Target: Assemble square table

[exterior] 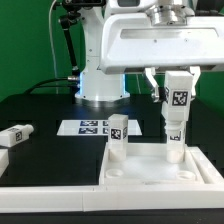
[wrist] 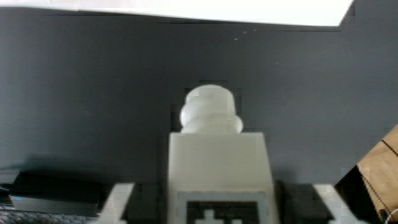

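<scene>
Fingers clamped on an upright leg post, hanging straight down from the arm over the square panel, at the exterior view's right corner. Unclear whether touching. Second post standing in the panel; third post lying on the table, near the marker board.

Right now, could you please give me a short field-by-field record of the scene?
hand: closed on an upright leg post
lower post section: under the held one, unclear whether separate
tabletop panel: flat on the table, rim up
standing leg: upright at the panel's far corner, exterior view's left
loose leg: lying on the table, exterior view's left
marker board: behind the panel
</scene>
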You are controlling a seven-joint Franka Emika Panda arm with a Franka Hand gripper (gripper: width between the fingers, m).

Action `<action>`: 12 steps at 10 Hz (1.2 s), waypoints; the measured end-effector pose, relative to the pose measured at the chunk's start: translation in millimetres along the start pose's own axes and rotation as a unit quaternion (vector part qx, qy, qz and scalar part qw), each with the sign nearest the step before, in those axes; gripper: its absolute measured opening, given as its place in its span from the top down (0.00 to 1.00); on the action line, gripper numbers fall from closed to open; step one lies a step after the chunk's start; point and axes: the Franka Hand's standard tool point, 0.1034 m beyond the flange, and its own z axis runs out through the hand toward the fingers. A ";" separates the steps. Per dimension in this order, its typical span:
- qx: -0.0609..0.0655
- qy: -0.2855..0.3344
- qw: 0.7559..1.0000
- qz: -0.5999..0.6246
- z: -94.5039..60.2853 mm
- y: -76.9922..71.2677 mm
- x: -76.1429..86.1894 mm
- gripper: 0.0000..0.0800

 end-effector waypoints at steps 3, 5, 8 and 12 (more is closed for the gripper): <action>-0.006 0.015 1.000 -0.006 12.1 -3.3 -12.1 0.64; -0.003 0.011 1.000 -0.010 28.3 -16.1 -24.8 0.64; -0.004 0.005 1.000 -0.013 43.7 -20.8 -40.9 0.64; 0.003 -0.009 1.000 -0.015 39.4 -27.2 -44.6 0.64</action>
